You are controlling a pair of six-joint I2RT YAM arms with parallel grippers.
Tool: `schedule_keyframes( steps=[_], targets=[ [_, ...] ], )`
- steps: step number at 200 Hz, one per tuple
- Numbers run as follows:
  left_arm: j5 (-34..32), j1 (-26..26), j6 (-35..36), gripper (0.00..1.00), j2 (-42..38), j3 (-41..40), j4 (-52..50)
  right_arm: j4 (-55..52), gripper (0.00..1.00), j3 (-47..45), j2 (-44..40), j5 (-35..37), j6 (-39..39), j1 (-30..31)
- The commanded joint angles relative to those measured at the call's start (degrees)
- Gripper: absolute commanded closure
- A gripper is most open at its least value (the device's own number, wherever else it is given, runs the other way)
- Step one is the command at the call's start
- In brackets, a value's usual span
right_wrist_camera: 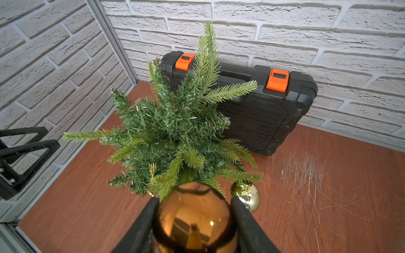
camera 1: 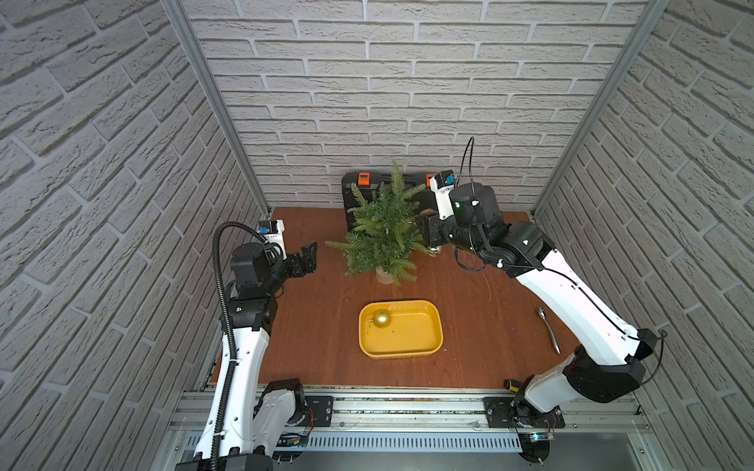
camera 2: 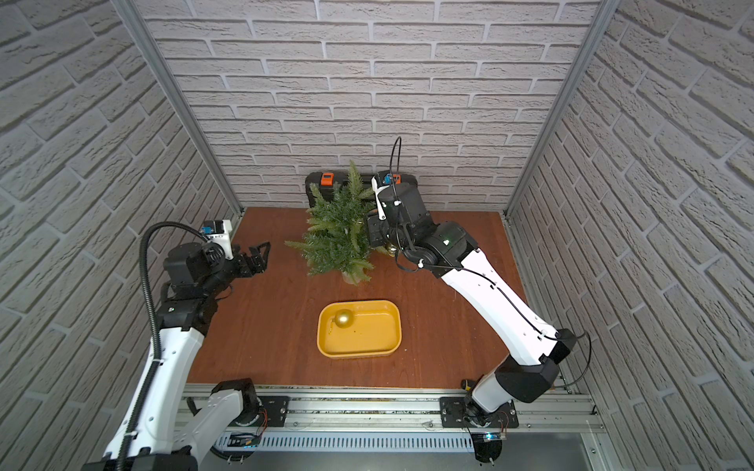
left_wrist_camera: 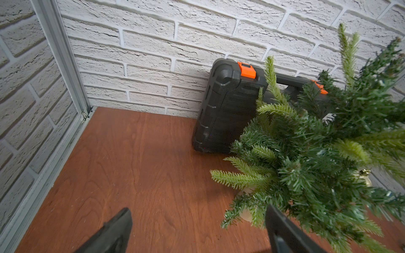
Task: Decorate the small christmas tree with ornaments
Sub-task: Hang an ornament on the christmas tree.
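Observation:
The small christmas tree [camera 1: 383,228] [camera 2: 340,232] [right_wrist_camera: 175,131] stands at the back of the table on its pale base. My right gripper [right_wrist_camera: 194,199] is shut on a shiny copper-brown ornament [right_wrist_camera: 194,219], held against the tree's right side branches. A smaller shiny gold ornament [right_wrist_camera: 246,195] [camera 1: 434,250] hangs low under a right-hand branch. The matte gold ornament [camera 1: 382,318] [camera 2: 344,318] lies in the yellow tray [camera 1: 424,348]. To the left of the tree my left gripper [camera 1: 308,255] [left_wrist_camera: 198,209] is open and holds nothing.
A black case with orange latches [camera 1: 353,195] [right_wrist_camera: 263,114] leans on the back wall behind the tree. A metal spoon [camera 1: 548,330] lies at the table's right side under my right arm. A screwdriver [camera 1: 512,385] rests at the front edge.

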Motion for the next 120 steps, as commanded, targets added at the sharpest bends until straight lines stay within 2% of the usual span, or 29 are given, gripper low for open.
schedule_keyframes(
  steps=[1,41,99,120],
  targets=[
    [0.3,0.5,-0.3,0.05,-0.7,0.0,2.3,2.6,0.57,1.3,-0.1,-2.6,-0.4,0.1],
    [0.3,0.5,-0.3,0.05,-0.7,0.0,2.3,1.6,0.57,1.5,1.0,-4.6,-0.4,0.5],
    [0.2,0.4,-0.3,0.05,-0.8,0.1,2.2,0.3,0.58,-0.2,-0.1,-2.7,-0.4,0.8],
    [0.4,0.5,-0.4,0.05,-0.7,0.0,2.3,0.4,0.51,-1.6,-1.0,-1.9,0.0,0.8]
  ],
)
